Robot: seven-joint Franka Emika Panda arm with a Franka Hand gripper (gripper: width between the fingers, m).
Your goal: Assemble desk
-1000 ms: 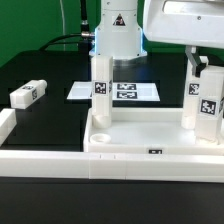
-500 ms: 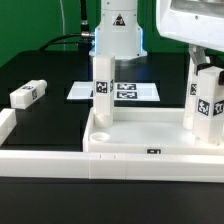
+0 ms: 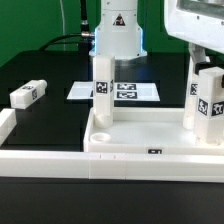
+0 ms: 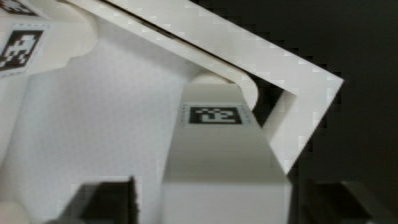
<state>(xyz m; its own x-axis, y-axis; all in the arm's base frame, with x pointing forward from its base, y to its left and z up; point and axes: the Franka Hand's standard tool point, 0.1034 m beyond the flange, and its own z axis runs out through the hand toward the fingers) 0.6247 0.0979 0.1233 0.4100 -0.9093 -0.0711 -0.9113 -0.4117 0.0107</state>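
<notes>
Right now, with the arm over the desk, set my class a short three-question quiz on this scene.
1. Besides the leg at the exterior view's left, how many other legs stand upright on the tabletop?
2. True or false: the loose leg lies on the marker board.
3. The gripper has its jaws: A) shut with nothing between them; B) open, either side of a leg; C) out of view.
Key: 1. Two right-side legs. 2. False: it lies on the black table, apart from the board. 3. B.
</notes>
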